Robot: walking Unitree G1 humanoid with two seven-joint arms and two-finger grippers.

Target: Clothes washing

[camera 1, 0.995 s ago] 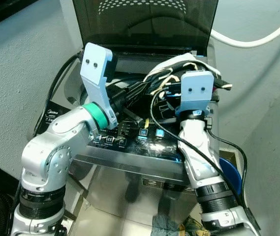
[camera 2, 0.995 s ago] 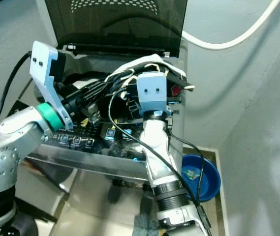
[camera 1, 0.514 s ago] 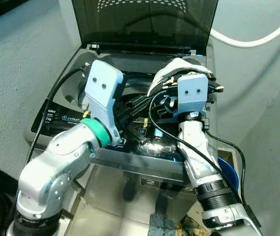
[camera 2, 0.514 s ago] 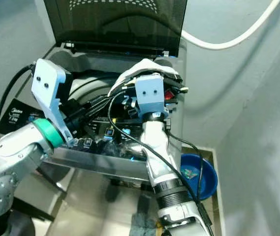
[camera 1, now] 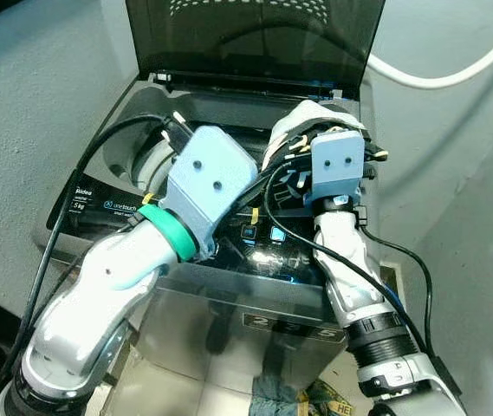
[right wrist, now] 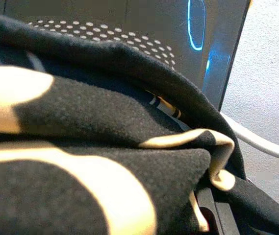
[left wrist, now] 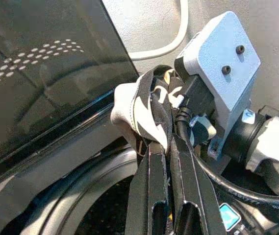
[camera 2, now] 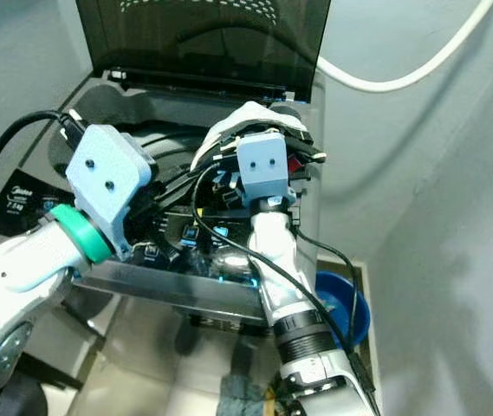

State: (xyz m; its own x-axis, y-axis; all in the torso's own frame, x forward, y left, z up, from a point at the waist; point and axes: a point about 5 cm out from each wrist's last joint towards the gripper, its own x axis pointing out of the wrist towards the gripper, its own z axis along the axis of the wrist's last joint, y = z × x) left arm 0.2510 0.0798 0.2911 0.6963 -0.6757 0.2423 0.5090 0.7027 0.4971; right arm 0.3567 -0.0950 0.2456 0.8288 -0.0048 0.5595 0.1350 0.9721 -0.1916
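A bunched black-and-cream patterned garment [camera 1: 308, 121] sat over the right side of the open drum of the grey top-loading washing machine [camera 1: 133, 113], its dark tinted lid [camera 1: 255, 39] standing raised at the far edge. The left gripper [left wrist: 167, 149] reached in from the near left with its fingers narrowed together against the cloth's lower edge, seemingly pinching it. The right gripper [camera 1: 315, 143] was buried under the garment, jaw state impossible to tell; a blue plastic basin [camera 2: 350, 312] sat on the floor at right.

A white hose [camera 1: 454, 76] curves across the grey wall [camera 1: 29, 104] (right of the machine); a blue basin [camera 2: 350, 308] sits on the floor below.
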